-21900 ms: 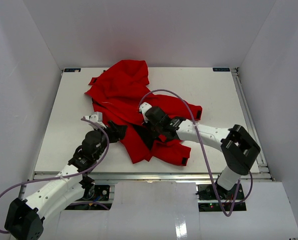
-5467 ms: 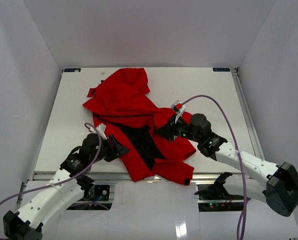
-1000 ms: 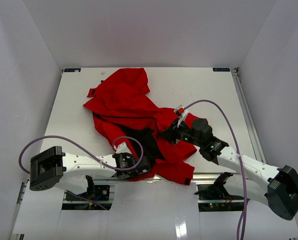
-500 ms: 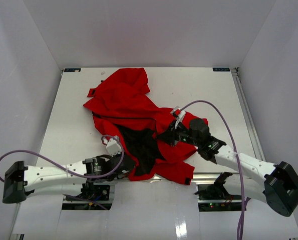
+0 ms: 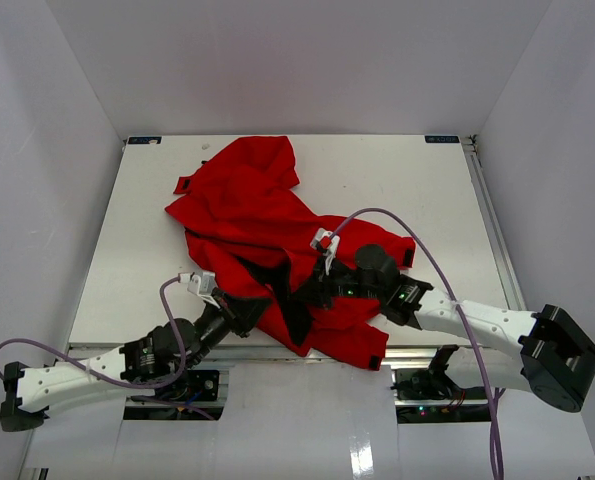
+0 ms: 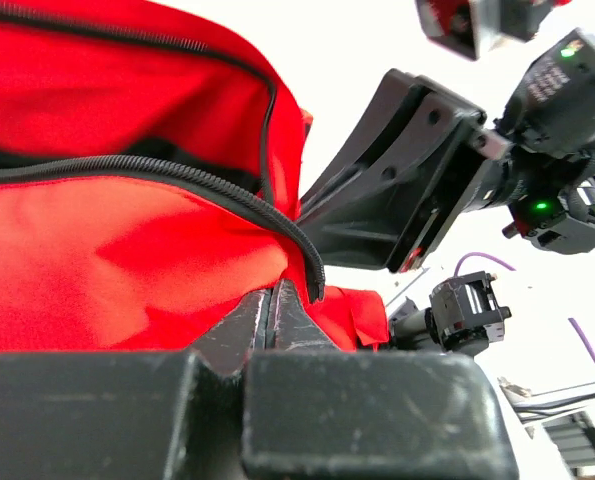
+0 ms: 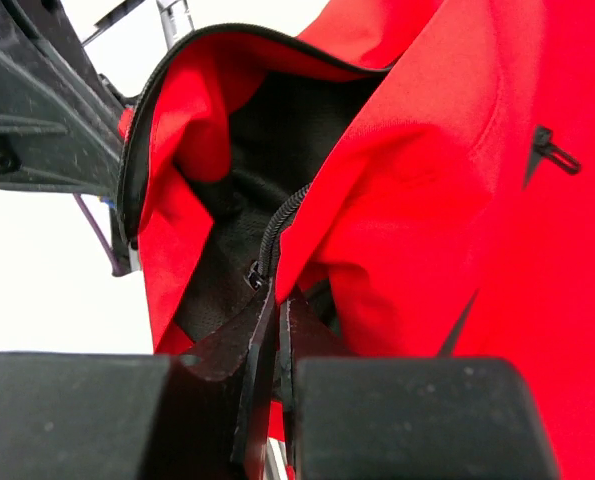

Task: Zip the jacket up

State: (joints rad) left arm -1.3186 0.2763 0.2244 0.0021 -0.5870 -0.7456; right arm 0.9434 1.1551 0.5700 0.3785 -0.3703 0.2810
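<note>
While the left gripper [image 6: 274, 305] and right gripper [image 7: 276, 312] each pinch one side of the zipper [image 6: 177, 172] on the jacket [image 5: 242, 190], alignment seems underway; next the bottom ends must meet.

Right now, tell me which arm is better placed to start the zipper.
Right, probably: the zipper teeth run straight into the shut right hand, while the left hand pinches jacket fabric beside the teeth.

One jacket [image 5: 245, 200], two hands [image 5: 249, 306] [image 5: 313, 291], one table [image 5: 432, 195]
</note>
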